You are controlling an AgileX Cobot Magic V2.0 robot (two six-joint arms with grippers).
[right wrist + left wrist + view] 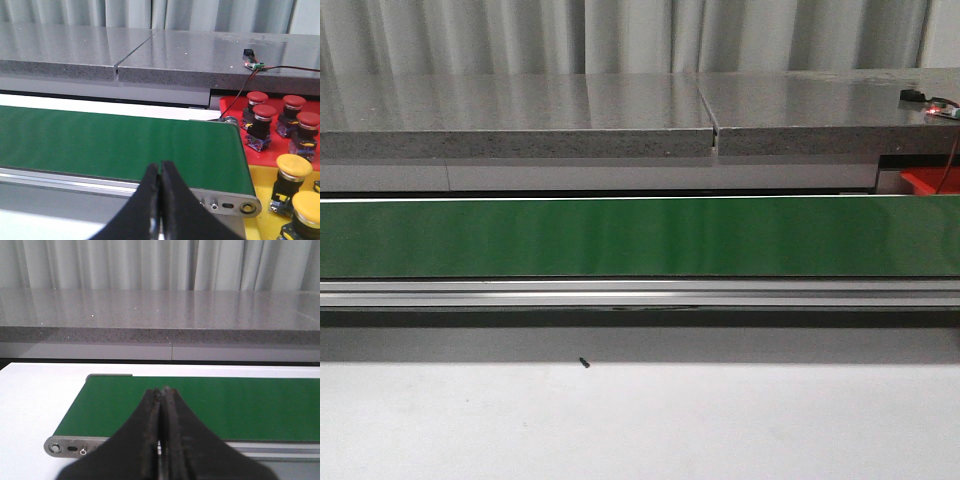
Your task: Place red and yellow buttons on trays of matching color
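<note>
Four red-capped push buttons (265, 112) sit on the red tray (231, 106) and two yellow-capped ones (294, 167) on the yellow tray (260, 177) — both beside the green conveyor belt (115, 142). Both black grippers — left (161, 395) and right (160, 167) — are pressed closed, holding nothing.

Showing in the right wrist view — four red buttons (265, 112) and two yellow buttons (294, 165), beside one green belt (120, 145).

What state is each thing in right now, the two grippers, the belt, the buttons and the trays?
left gripper: shut, holding nothing
right gripper: shut, holding nothing
green belt: bare, no buttons on it
red buttons: four upright on the red tray
yellow buttons: two upright on the yellow tray
</note>
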